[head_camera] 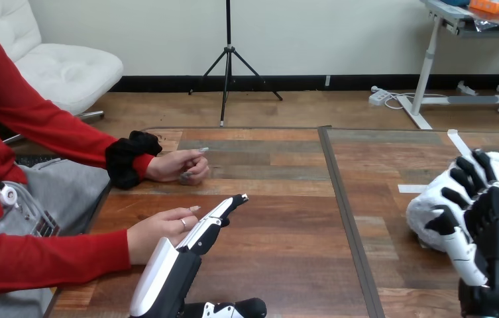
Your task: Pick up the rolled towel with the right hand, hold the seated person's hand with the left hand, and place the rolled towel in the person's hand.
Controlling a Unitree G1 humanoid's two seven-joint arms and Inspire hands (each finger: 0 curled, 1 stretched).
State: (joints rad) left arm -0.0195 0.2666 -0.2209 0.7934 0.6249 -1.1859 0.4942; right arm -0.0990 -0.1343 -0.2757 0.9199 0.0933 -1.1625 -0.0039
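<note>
The step in hand looked to be the double preparation: securing the rolled towel [432, 199] while getting a hold on the person's hand [157, 232]. To do it well, the right hand [492, 232] would need a firm wrap round the middle of the roll, so that the cloth did not unwind when lifted. The left hand [197, 235] would need to slip beneath the person's palm and close gently, turning it upward as a cup for the towel.

The right hand's fingers [472, 172] were open and spread in front of the white towel, not gripping it. The towel sat at the right side of the worktop [286, 225], well apart from the person. It had not left the surface.

The left hand's fingers [230, 204] were straight and together, pointing forward and closed on nothing. They lay just beside the person's hand at the view's lower left, touching its edge, and nothing was curled round it. The person's other hand [180, 165] rested farther back on the worktop, loosely closed
</note>
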